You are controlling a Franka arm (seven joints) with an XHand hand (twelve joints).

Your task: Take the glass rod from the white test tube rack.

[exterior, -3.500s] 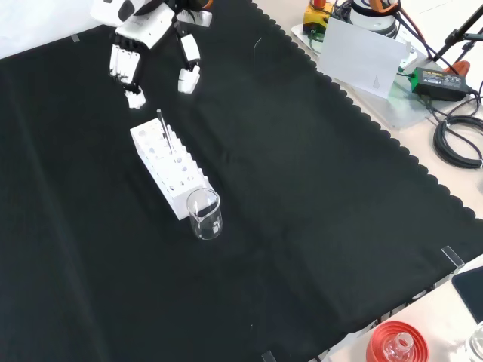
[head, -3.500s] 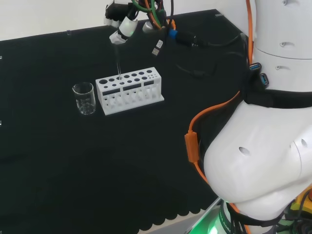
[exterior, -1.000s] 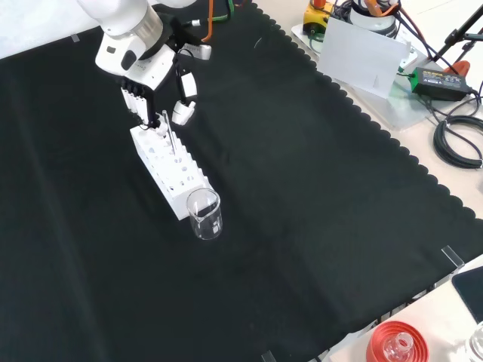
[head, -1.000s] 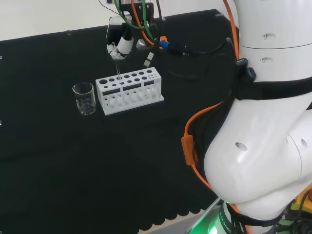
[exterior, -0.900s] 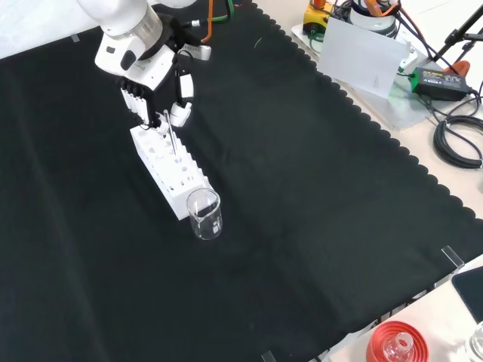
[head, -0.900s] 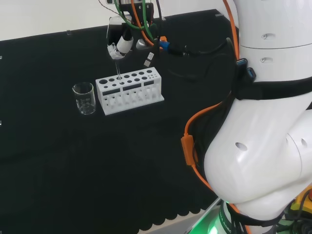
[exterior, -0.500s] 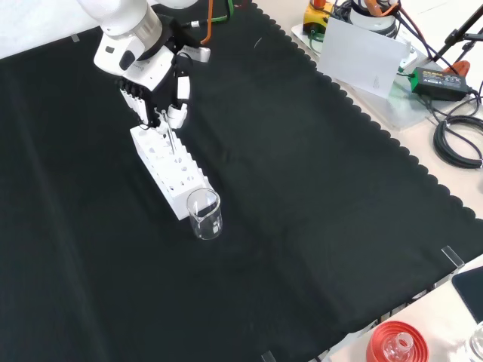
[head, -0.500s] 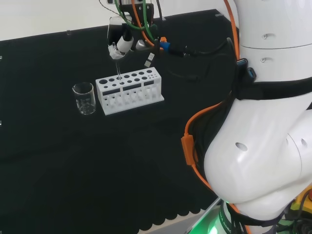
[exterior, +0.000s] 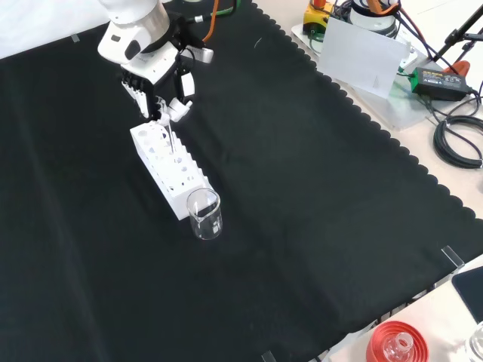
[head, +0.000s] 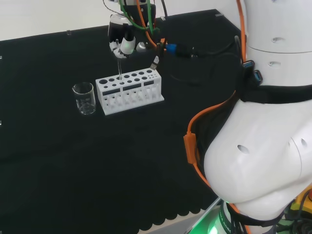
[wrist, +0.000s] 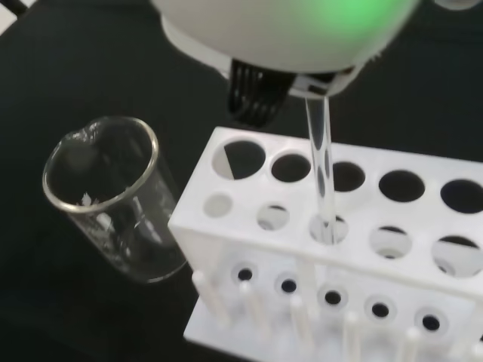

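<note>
Black cloth bench (exterior: 302, 188): the black and white hand (exterior: 155, 79) has its fingers and thumb pinched on the top of the thin clear glass rod (head: 119, 68), which stands in the white plastic test tube rack (head: 129, 90).

In the head view the rod runs straight down from the fingertips (head: 118, 48) into a small hole in the rack's top plate, in the front row near the rack's left end; its lower end is still inside that hole. The wrist view shows the rod (wrist: 321, 177) passing through the third small hole from the rack's (wrist: 377, 249) beaker end. A small clear glass beaker (head: 84, 98) stands upright just beside the rack's left end in the head view, apart from it. In the front view the beaker (exterior: 204, 214) stands at the rack's (exterior: 170, 170) near end, and the hand hangs over its far end.
</note>
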